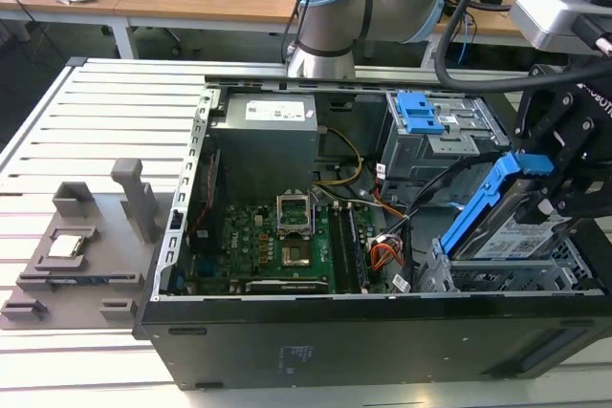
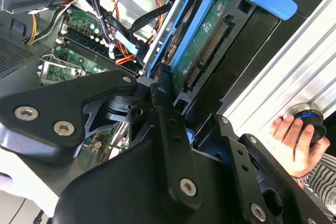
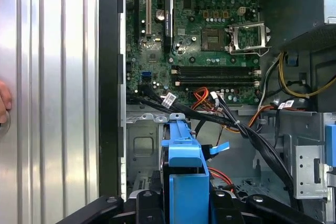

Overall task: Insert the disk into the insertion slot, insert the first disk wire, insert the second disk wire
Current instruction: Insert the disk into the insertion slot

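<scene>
Slatted metal table [image 1: 57, 140] is carrying the open computer case [image 1: 287, 341] you are working in. Your gripper [image 1: 547, 193] is clamping the disk [image 1: 502, 228] by its blue frame, holding it tilted on edge. Just beneath the gripper, the silver drive cage [image 1: 478, 279] is sitting with the disk's lower end inside it. The motherboard [image 1: 287, 255] is lying well away from the gripper.

The disk [image 1: 507, 231] is flat and dark with a white label. It is clipped in a bright blue frame. It leans up on its edge, with its low end in the slot [image 1: 540, 279]. The slot is a silver metal box with little holes.
</scene>
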Action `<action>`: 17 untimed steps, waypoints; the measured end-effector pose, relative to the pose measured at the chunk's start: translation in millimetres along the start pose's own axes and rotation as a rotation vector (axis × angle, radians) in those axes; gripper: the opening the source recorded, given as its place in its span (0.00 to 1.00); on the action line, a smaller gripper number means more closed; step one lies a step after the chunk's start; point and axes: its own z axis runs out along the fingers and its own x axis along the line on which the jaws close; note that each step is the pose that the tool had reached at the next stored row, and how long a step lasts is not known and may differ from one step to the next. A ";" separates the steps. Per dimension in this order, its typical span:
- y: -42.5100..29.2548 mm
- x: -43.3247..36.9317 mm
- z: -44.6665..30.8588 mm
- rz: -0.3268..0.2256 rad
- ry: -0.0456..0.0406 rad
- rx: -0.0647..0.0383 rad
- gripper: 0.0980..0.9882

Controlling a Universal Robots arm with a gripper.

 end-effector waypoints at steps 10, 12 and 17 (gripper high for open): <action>-0.2 0.2 4.3 0.000 0.0001 0.000 0.30; -0.2 0.2 4.4 0.000 0.0000 0.000 0.30; -0.2 0.1 4.5 0.000 -0.0001 0.000 0.38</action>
